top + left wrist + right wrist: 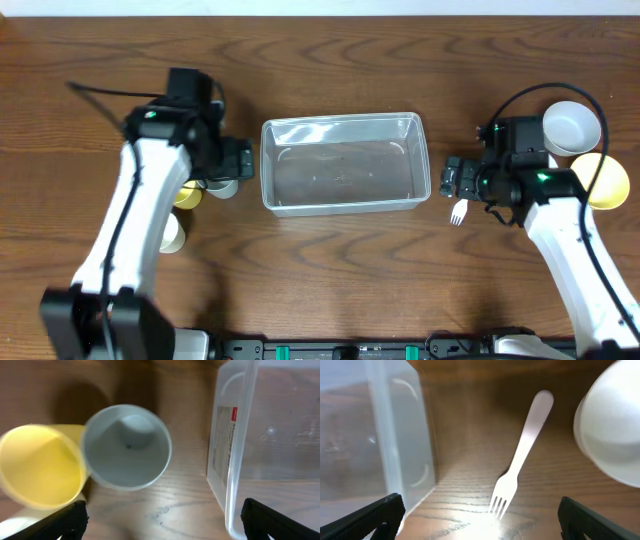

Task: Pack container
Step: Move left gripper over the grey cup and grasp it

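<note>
The clear plastic container (343, 163) sits empty at the table's middle; it also shows in the left wrist view (250, 445) and the right wrist view (375, 435). My left gripper (238, 160) is open just left of it, above a grey cup (127, 447) lying beside a yellow cup (40, 467). My right gripper (452, 180) is open just right of the container, over a white plastic fork (520, 457), which also shows in the overhead view (458, 212). Neither gripper holds anything.
A white bowl (570, 127) and a yellow bowl (600, 180) sit at the far right; the white bowl also shows in the right wrist view (612, 430). A pale cup (172, 233) lies at the left under the left arm.
</note>
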`<action>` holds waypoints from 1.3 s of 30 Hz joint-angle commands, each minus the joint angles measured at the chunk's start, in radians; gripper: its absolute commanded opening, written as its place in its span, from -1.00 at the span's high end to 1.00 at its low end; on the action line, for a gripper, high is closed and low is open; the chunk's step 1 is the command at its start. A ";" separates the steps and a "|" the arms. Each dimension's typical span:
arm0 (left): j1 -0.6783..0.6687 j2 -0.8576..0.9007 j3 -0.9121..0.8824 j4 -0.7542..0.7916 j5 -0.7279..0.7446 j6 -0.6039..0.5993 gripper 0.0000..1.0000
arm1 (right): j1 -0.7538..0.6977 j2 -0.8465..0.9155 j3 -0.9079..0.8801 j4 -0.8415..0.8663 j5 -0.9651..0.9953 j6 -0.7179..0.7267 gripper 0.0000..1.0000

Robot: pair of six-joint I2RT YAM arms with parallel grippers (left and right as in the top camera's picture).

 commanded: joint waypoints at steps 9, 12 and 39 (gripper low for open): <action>-0.005 0.183 0.013 0.035 -0.014 0.017 -0.97 | -0.008 0.048 0.018 -0.023 0.006 0.022 -0.99; -0.005 0.208 0.013 0.048 -0.019 0.017 -0.97 | -0.008 0.048 0.017 -0.031 0.006 0.022 -0.99; -0.005 0.232 0.013 0.074 -0.126 0.016 0.53 | -0.008 0.048 0.017 -0.064 0.006 0.023 -0.96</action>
